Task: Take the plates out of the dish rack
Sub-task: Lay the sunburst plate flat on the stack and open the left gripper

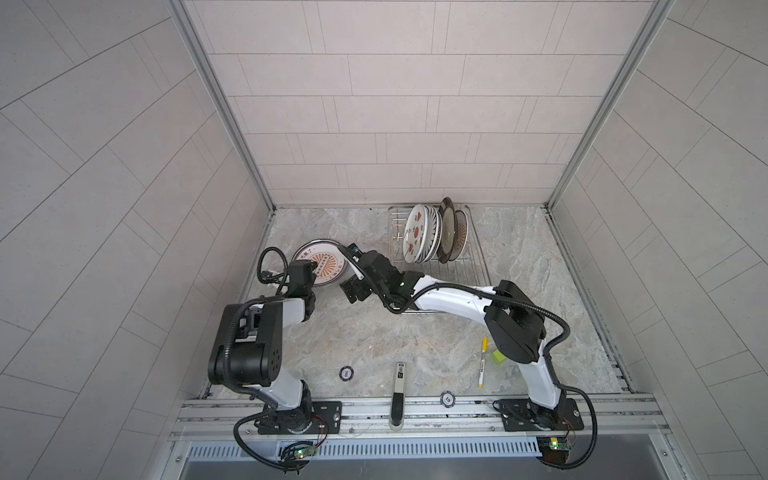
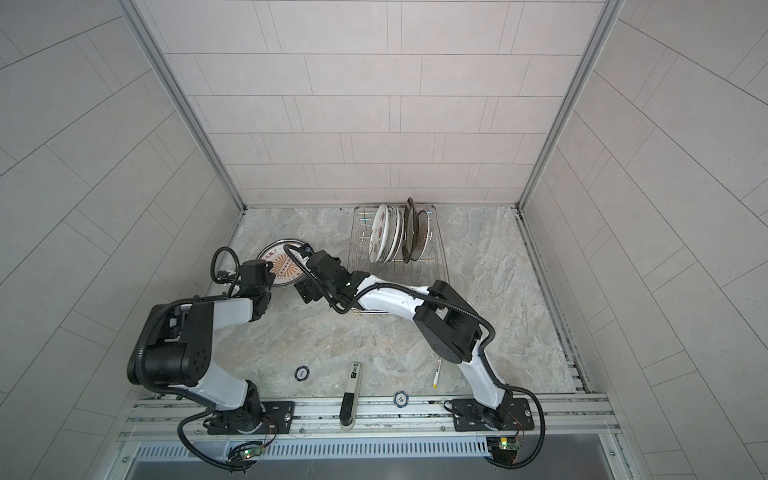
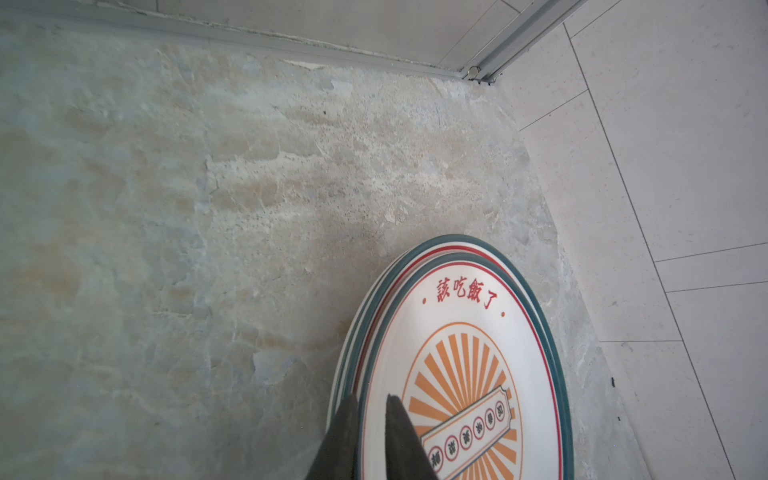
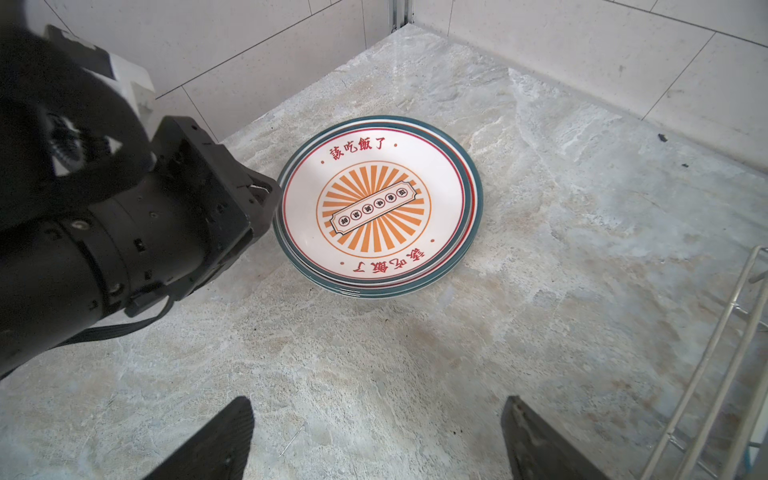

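Two or three white plates with an orange sunburst point(image 1: 322, 262) point(image 2: 280, 266) lie stacked flat at the back left of the table. My left gripper point(image 3: 372, 399) is shut on the rim of the top plate point(image 3: 457, 353), one finger under the rim and one on its face. In the right wrist view the stack point(image 4: 374, 203) lies ahead, the left gripper's body point(image 4: 232, 199) at its edge. My right gripper point(image 4: 378, 405) is open over bare table between the stack and the dish rack point(image 1: 473, 257) point(image 2: 440, 266). Several plates point(image 1: 417, 239) stand upright in the rack, one of them brown-rimmed point(image 1: 449, 237).
Two poker chips point(image 1: 346, 372) point(image 1: 447, 399), a black-and-white tool point(image 1: 399, 386), a yellow pen point(image 1: 483, 361) and a green block point(image 1: 498, 356) lie near the front edge. Tiled walls close in the back and both sides. A corner of the rack point(image 4: 706, 365) is beside the right gripper.
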Robot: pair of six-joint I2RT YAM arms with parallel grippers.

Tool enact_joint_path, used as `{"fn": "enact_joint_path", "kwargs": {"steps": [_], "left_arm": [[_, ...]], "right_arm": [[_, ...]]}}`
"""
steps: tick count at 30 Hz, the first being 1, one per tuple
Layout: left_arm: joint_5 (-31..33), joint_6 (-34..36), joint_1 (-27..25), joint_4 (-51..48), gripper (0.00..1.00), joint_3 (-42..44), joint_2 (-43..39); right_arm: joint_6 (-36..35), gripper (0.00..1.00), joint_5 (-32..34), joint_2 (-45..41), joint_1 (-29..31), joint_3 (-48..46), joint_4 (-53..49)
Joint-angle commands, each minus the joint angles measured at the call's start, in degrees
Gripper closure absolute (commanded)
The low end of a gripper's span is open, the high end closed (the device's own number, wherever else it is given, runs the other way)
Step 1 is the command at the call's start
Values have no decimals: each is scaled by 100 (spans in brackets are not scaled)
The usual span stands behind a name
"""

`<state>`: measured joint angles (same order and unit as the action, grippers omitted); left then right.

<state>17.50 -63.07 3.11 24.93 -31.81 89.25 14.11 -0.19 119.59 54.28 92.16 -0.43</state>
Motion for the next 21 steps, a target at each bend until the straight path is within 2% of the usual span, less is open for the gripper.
{"fn": "enact_joint_path", "kwargs": {"steps": [1,5,9,15,19,21], "left_arm": [[288,-48,40,-126,79,138,-290],[242,-55,51,-156,74,283,-598],[121,2,41,-202,74,484,-1054],[-378,374,41,-506,73,595,-1926],[-929,931,26,-373,71,756,-2600],[-1438,1248,1,-27,76,917,-2949]], "right_arm": [[-22,5,4,-192,30,-46,59],[-59,5,19,-333,47,-167,104],[-225,5,19,-566,69,-290,37],[-513,5,-8,-1160,91,-628,176],[-736,5,404,-1682,91,-817,3],[-781,5,585,-2015,91,-1130,160]]}}
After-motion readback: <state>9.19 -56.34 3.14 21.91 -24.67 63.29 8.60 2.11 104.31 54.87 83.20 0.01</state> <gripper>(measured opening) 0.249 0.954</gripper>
